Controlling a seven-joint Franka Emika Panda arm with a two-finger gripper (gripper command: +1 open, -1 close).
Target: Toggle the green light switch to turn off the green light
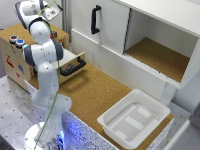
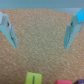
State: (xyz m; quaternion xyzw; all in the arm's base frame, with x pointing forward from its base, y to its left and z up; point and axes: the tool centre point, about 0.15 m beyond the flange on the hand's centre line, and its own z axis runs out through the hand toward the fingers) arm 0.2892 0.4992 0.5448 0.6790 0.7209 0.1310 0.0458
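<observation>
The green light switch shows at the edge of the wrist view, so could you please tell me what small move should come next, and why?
Probably shift the tool over the green light switch before descending. Its fingers stand spread over bare cork board, and the switch lies beyond them at the frame edge, untouched.

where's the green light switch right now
In the wrist view the green light switch sits on the cork surface, ahead of the open tool, beside a red button. The exterior view does not show it clearly.
</observation>
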